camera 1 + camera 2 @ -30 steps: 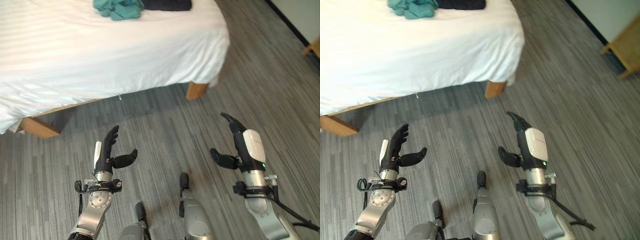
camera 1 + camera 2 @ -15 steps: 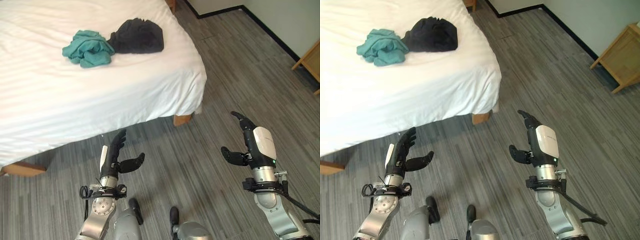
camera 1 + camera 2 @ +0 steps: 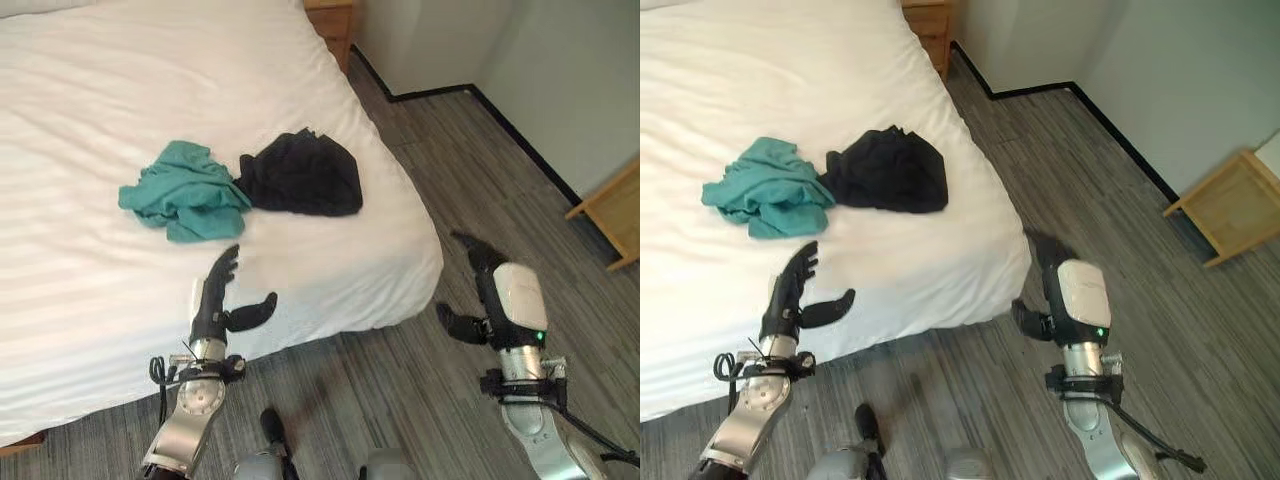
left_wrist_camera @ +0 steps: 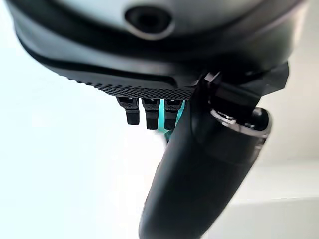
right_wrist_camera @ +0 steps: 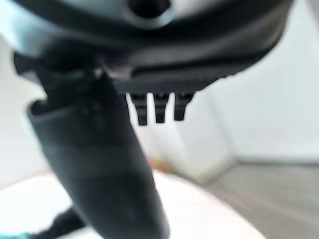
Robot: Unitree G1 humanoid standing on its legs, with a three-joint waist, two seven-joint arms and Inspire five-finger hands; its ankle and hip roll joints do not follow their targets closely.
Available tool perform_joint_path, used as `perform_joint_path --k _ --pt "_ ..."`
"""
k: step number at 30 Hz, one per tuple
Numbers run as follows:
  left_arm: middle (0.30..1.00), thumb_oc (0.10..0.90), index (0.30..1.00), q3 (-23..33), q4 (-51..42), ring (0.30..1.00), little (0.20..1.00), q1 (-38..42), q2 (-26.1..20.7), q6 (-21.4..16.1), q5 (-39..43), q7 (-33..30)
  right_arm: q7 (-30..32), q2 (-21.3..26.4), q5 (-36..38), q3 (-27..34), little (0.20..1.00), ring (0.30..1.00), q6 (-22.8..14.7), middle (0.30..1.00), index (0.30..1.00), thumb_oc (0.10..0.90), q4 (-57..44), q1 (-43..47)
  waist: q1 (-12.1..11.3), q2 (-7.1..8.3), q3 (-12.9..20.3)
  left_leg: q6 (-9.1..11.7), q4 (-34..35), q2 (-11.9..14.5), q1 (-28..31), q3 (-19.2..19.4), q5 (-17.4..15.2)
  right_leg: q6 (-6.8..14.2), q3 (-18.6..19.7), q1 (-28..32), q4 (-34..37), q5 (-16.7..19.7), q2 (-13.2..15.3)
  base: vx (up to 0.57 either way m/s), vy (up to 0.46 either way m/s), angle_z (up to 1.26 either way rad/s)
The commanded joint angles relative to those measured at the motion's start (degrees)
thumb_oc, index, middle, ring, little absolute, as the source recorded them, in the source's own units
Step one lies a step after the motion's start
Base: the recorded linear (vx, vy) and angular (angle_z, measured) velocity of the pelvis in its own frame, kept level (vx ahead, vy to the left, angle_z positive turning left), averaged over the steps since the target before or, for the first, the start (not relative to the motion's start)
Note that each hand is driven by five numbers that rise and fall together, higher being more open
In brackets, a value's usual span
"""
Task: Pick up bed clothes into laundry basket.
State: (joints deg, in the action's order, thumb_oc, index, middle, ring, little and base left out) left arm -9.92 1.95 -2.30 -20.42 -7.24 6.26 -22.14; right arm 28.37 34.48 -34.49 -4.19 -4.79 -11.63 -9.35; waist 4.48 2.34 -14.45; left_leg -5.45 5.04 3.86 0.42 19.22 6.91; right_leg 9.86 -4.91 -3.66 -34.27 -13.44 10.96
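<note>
Left eye view puts my left hand [image 3: 222,300] nearest, raised over the near edge of the bed [image 3: 90,290] with its fingers straight and thumb spread, holding nothing; I read that as a ready pose for a reach, palm turned inward so it can close on cloth. My right hand [image 3: 478,290] hangs out over the grey floor [image 3: 470,190] past the bed's corner, likewise unclenched and empty, kept wide so it stays clear of the mattress. Beyond the left fingertips, apart from them across bare sheet, lies the crumpled teal garment [image 3: 183,203], and touching its far right side is the black garment [image 3: 303,180]. Both rest on top of the white bedding, untouched. I see no laundry basket here, so I judge the pick has not yet begun; the teal piece is the closer target for my left hand.
</note>
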Motion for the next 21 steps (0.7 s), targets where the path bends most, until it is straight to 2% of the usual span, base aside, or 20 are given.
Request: perform_joint_path --k 1,2,5,6,7,9,10,12,14,17,21 --pt "0.900 0.800 0.900 2.61 -9.50 0.900 0.900 -0.29 -2.63 -8.65 0.29 -1.60 7.98 4.35 -7.18 6.44 0.900 0.900 0.64 0.900 0.900 0.800 -1.36 9.33 -0.97 0.74 1.88 8.47 -0.04 4.46 2.22 2.89 -4.01 1.57 -2.66 3.40 17.32 10.46 1.18 0.48 -0.118 0.84" --pt "0.900 0.800 0.900 4.75 -11.60 0.900 0.900 0.19 -2.51 -10.26 2.47 -2.91 8.51 5.17 -8.09 6.50 0.900 0.900 1.41 0.900 0.900 0.800 -1.87 11.23 -0.73 0.99 1.97 9.12 -0.04 3.99 3.57 1.05 -5.16 1.32 -2.47 2.88 24.14 9.17 0.19 0.19 -0.088 0.93" --pt "0.900 0.800 0.900 6.81 -12.85 0.900 0.900 0.66 -2.70 -11.90 4.46 -3.45 8.10 6.96 -8.63 5.62 0.900 0.900 2.18 0.900 0.900 0.800 -0.52 13.46 -1.05 1.10 1.81 9.50 -0.04 3.90 3.94 -0.77 -5.39 1.16 -0.84 2.36 28.29 10.56 -0.71 0.25 -0.115 1.26" --pt "0.900 0.800 0.900 8.21 -12.90 0.900 0.900 0.21 -2.77 -12.88 6.37 -3.23 6.46 7.65 -7.89 4.04 0.900 0.900 2.14 0.900 0.900 0.800 0.91 15.24 -2.15 1.35 2.11 9.47 -0.04 3.44 4.67 -2.08 -5.98 0.95 0.39 2.56 29.98 11.31 -0.87 0.18 -0.100 0.95" --pt "0.900 0.800 0.900 8.51 -12.94 0.900 0.900 0.08 -2.75 -12.92 6.52 -3.11 6.56 7.72 -7.82 3.59 0.900 0.900 2.12 0.900 0.900 0.800 1.30 15.75 -1.85 1.36 1.95 9.45 -0.04 3.42 4.85 -2.15 -6.04 0.98 0.28 2.95 30.33 11.44 -0.86 0.21 -0.142 0.66" --pt "0.900 0.800 0.900 10.99 -12.16 0.900 0.900 -1.84 -3.00 -13.47 8.17 -2.34 3.18 9.03 -6.32 -0.49 0.900 0.900 1.60 0.900 0.900 0.800 5.26 18.81 -4.64 1.96 2.81 9.61 -0.04 2.69 5.95 -2.80 -6.97 0.79 -2.23 5.63 33.58 12.43 0.57 0.12 -0.107 0.46" --pt "0.900 0.800 0.900 11.29 -12.25 0.900 0.900 -2.05 -2.97 -13.45 8.27 -2.23 3.32 9.04 -6.23 -1.07 0.900 0.900 1.53 0.900 0.900 0.800 5.78 19.41 -4.27 2.05 2.62 9.60 -0.04 2.57 6.23 -2.90 -7.03 0.87 -2.42 6.28 34.18 12.64 0.67 0.06 -0.084 0.29" --pt "0.900 0.800 0.900 11.09 -8.50 0.900 0.900 -2.27 -3.08 -12.64 9.46 -1.36 0.36 11.75 -3.50 -4.40 0.900 0.900 2.13 0.900 0.900 0.800 12.16 23.10 -6.43 2.39 3.88 10.29 -0.04 2.27 6.61 -3.86 -7.17 0.96 -4.15 9.42 37.42 13.44 0.82 0.13 -0.164 0.24" --pt "0.900 0.800 0.900 11.23 -7.94 0.900 0.900 -2.89 -3.01 -12.58 10.64 -0.08 -0.61 12.84 -2.58 -6.68 0.900 0.900 2.23 0.900 0.900 0.800 14.69 25.25 -6.71 2.16 3.88 10.48 -0.04 2.38 6.89 -4.39 -7.27 0.92 -4.98 10.77 38.48 13.73 0.75 0.10 -0.107 0.27" --pt "0.900 0.800 0.900 10.97 -6.78 0.900 0.900 -4.59 -4.13 -12.37 12.49 2.20 -2.61 15.71 0.01 -10.95 0.900 0.900 3.34 0.900 0.900 0.800 21.87 31.55 -8.68 1.77 4.19 11.26 -0.04 2.91 6.68 -5.47 -6.75 0.67 -6.54 12.22 38.88 13.29 0.51 0.09 -0.108 0.29" --pt "0.900 0.800 0.900 10.45 -5.29 0.900 0.900 -4.15 -4.85 -11.96 13.78 2.47 -3.06 16.92 1.38 -13.55 0.900 0.900 4.10 0.900 0.900 0.800 26.64 36.50 -9.78 1.56 4.15 11.81 -0.04 3.19 5.91 -6.22 -6.29 0.42 -7.82 12.36 38.90 12.96 0.24 0.05 -0.088 0.20"
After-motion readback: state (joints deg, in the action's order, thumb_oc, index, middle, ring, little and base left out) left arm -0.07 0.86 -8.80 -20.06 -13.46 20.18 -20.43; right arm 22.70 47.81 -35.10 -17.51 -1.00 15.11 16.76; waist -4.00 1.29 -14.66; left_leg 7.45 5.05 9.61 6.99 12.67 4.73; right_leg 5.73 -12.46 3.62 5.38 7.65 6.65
